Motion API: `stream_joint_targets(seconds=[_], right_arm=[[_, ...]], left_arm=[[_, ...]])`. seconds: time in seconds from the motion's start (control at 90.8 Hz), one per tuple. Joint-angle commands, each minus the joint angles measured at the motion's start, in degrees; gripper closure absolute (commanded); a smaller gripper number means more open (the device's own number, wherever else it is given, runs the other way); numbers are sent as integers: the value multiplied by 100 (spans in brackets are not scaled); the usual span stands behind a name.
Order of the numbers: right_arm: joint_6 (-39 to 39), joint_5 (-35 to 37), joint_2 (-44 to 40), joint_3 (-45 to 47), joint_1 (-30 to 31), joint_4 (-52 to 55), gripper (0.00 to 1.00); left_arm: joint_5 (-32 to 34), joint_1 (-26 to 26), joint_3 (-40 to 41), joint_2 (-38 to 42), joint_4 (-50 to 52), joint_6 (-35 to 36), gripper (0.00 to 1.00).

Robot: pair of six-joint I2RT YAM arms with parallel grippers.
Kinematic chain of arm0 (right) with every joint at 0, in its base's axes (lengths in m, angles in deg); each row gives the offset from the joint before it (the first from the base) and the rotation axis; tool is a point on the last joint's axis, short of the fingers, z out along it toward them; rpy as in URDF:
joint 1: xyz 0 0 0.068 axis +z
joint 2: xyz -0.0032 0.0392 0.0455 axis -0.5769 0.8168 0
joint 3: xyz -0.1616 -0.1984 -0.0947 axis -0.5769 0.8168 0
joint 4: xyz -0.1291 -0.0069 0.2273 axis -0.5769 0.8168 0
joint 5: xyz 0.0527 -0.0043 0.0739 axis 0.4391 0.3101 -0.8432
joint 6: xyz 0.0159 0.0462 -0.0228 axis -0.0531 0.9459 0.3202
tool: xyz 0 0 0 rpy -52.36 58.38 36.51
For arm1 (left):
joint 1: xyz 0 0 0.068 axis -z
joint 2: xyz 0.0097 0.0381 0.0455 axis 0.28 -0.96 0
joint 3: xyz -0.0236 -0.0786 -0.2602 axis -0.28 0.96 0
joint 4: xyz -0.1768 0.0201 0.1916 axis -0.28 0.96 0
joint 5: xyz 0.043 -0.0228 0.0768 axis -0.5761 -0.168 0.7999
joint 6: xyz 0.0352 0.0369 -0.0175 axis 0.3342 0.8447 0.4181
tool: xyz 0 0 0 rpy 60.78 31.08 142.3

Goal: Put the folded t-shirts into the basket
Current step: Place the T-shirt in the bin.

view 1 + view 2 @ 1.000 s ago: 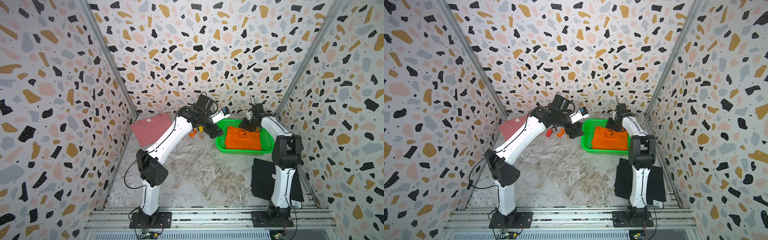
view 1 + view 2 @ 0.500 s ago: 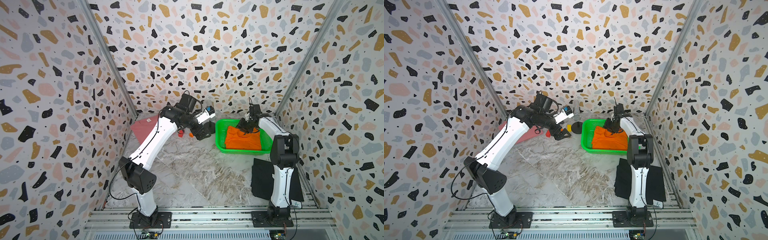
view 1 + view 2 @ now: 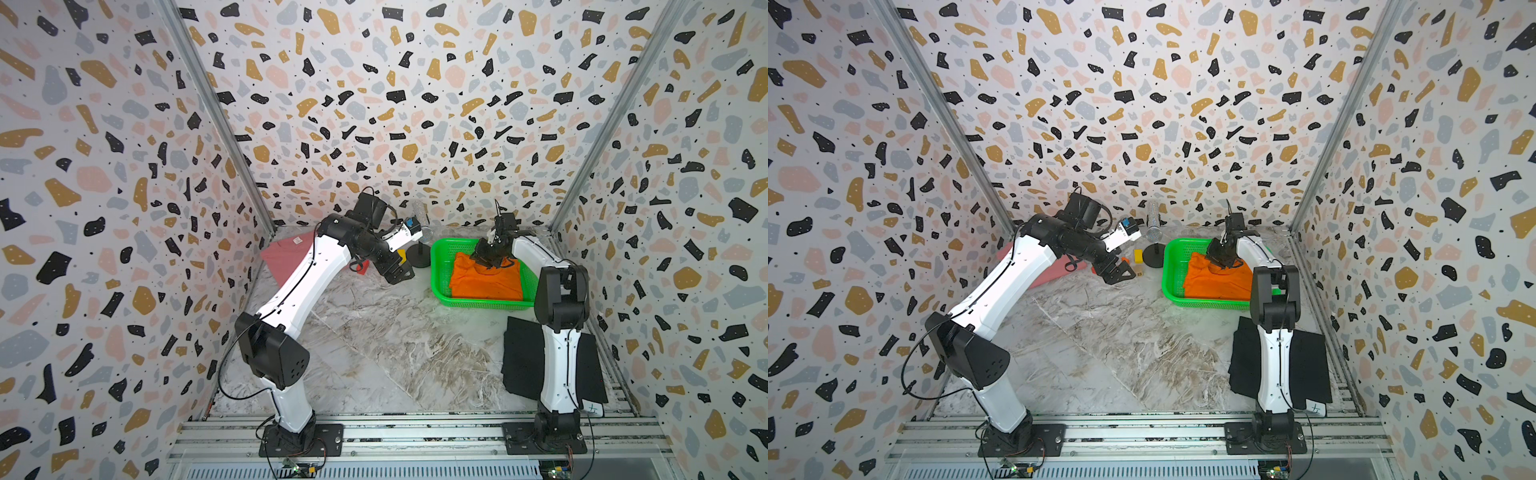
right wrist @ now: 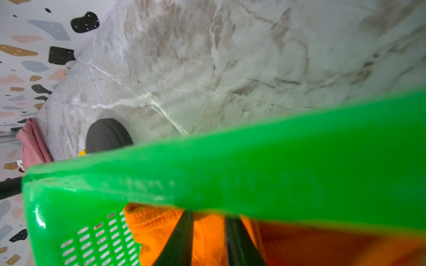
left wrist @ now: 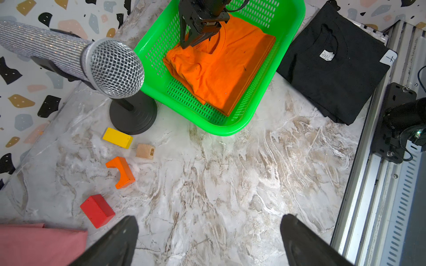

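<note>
As the orange shirt (image 3: 486, 280) lies folded in the basket (image 3: 482, 302) with the right gripper (image 3: 485, 261) down on it, jaws narrow, grip not determinable, cloth may be dragged out on withdrawal. Pink shirt (image 3: 286, 257) and black shirt (image 3: 521, 357) lie on the worktop (image 3: 374, 340); left gripper (image 5: 208, 218) jaws wide open.

basket (image 5: 220, 130): glossy plastic | orange t-shirt (image 5: 221, 69): matt cloth | table (image 5: 230, 184): smooth marbled

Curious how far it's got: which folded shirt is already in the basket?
The orange shirt, inside the green basket; the black shirt and pink shirt lie on the table.
</note>
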Motion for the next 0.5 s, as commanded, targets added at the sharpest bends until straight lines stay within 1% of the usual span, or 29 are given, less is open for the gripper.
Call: stream_joint_targets(seconds=[0.0,0.088,0.275,0.485], right_arm=[[45,-82,-115,-245,33,-105,75],[32,-76,-108,-260,29,-112,80],[-14,-166,-88,-229,29,-277,99],[-136,-165,-152,-239,29,-586,100]], left_arm=[[-171,-63,90,270,-136,-47,2],[-178,-80,141,283,-171,-66,2],[-196,-126,248,327,-213,-67,2],[-229,-210,395,397,-276,-79,2]])
